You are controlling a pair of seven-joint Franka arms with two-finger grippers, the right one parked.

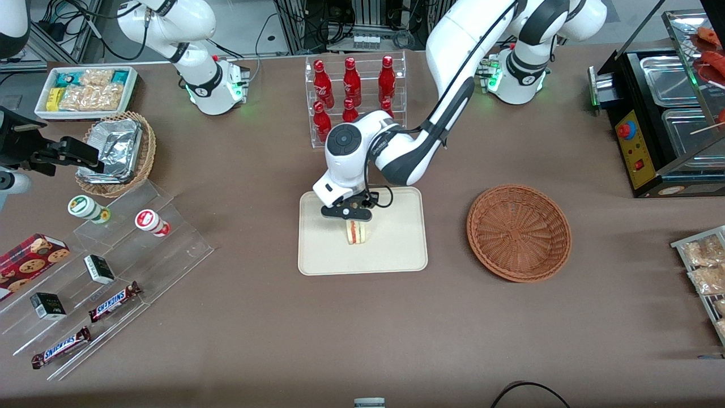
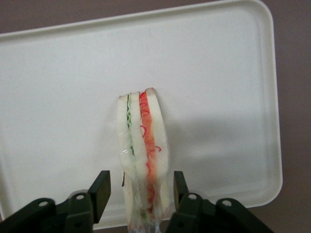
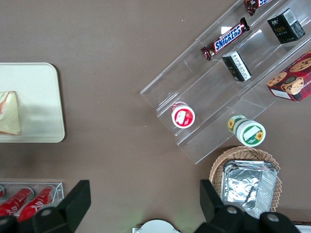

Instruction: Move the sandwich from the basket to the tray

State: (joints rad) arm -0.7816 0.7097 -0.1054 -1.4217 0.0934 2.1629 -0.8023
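Note:
The sandwich (image 1: 357, 232) stands on its edge on the cream tray (image 1: 396, 252), near the tray's middle, with its pink, orange and green layers showing. My left gripper (image 1: 349, 220) is just above it, open, with a finger on each side of the bread and a small gap on both sides (image 2: 140, 188). The wrist view shows the sandwich (image 2: 143, 145) resting on the tray (image 2: 218, 73). The reddish-brown basket (image 1: 518, 232) sits empty beside the tray, toward the working arm's end. The right wrist view also shows the sandwich (image 3: 8, 114) on the tray (image 3: 41, 97).
A clear rack of red bottles (image 1: 354, 93) stands farther from the camera than the tray. A tan basket with foil containers (image 1: 116, 153), a white snack box (image 1: 85, 90) and acrylic steps with snacks (image 1: 102, 266) lie toward the parked arm's end. A black food warmer (image 1: 668, 113) stands toward the working arm's end.

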